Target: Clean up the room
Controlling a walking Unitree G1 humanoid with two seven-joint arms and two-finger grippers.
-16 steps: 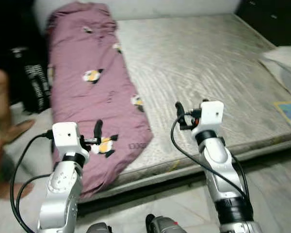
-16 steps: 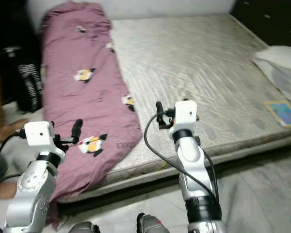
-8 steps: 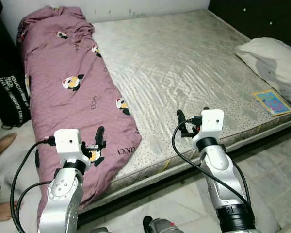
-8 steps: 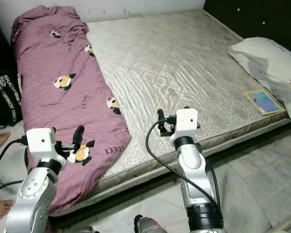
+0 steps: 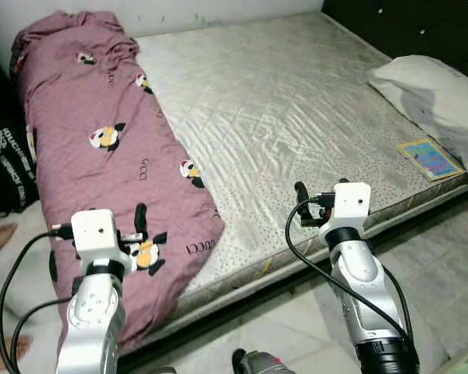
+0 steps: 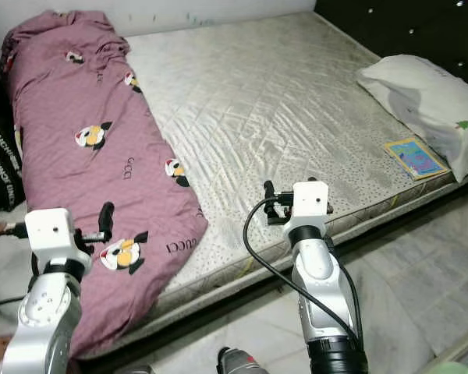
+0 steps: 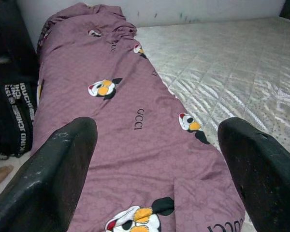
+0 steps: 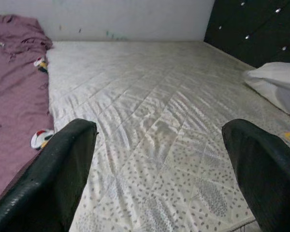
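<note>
Left end effector [image 7: 154, 169]: fingers spread wide, empty, above the purple quilt [image 5: 101, 156]
Right end effector [image 8: 159, 169]: wide apart, holding nothing, over the mattress [image 5: 296, 109]
Quilt: soft, penguin-printed, along the bed's left side

Pretty even indoor light, nothing harsh. Head views are sharp, with a soft sheen on the mattress [image 5: 296, 117] mid-frame. Upper right corner goes dark. In the wrist views the black fingers [image 7: 63, 174] up close look soft and blurry.
</note>
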